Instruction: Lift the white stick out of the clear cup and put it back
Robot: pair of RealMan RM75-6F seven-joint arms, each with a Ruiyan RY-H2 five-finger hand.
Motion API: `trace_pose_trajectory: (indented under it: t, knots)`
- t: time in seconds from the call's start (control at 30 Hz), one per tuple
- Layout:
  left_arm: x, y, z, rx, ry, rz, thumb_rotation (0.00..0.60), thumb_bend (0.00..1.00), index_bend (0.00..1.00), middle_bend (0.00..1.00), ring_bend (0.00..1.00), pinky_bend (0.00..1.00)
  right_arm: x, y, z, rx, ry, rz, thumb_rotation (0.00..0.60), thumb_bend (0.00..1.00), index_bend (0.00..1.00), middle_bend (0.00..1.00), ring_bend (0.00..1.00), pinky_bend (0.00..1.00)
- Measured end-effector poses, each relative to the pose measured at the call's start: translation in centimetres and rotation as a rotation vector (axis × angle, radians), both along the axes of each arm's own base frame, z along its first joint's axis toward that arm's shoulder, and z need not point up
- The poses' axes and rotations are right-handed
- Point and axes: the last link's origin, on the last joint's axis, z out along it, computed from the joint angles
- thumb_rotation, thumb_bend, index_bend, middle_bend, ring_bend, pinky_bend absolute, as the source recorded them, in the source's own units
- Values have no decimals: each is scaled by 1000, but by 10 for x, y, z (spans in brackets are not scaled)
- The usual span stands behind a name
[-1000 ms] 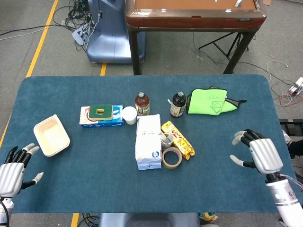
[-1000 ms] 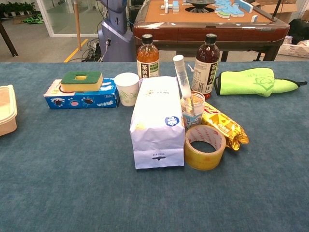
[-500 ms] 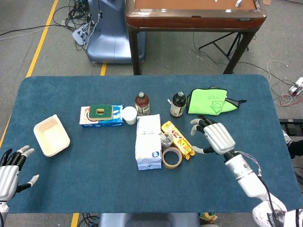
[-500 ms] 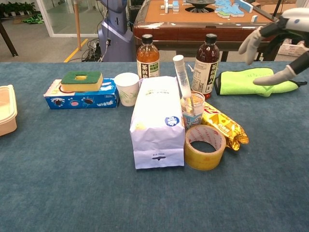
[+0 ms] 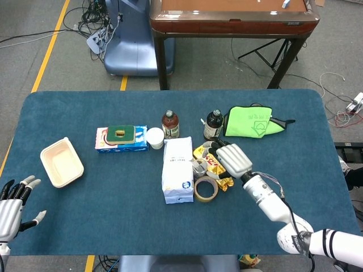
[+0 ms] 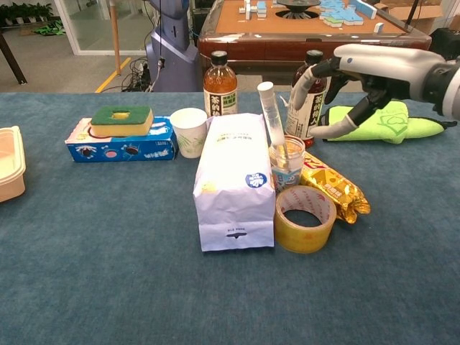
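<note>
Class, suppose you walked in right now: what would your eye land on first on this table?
The right hand, open, hovers beside the white stick, which leans out of the clear cup at mid-table. Next come the tall white bag beside the cup and the bright green cloth behind the hand.

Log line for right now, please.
phase: reach | right robot hand: open, near white stick | stick: in clear cup | left robot hand: open, idle
</note>
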Motion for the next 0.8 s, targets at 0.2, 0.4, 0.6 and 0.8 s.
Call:
trace_pose_trajectory:
  t: [0.2,0.4,0.6,0.8]
  knots:
    - [-1,0,1,3,1,4,600,229,173,109,159,34,6,-9,-12,20,2,-1,600,367,379,224,103,244]
    - [-3,0,2,5,3,11,600,230,173,105,159,34,9,-13,-23,42,5,-2,600,394,379,242,103,245]
    - [-4,0,2,10,0,11,600,229,173,102,159,34,10,-17,-31,56,15,-1,600,409,378,260,103,245]
    - [-1,-15,-4,3,-93,2,600,229,173,99,159,34,13,-19,-35,64,23,3,600,429,396,275,103,245]
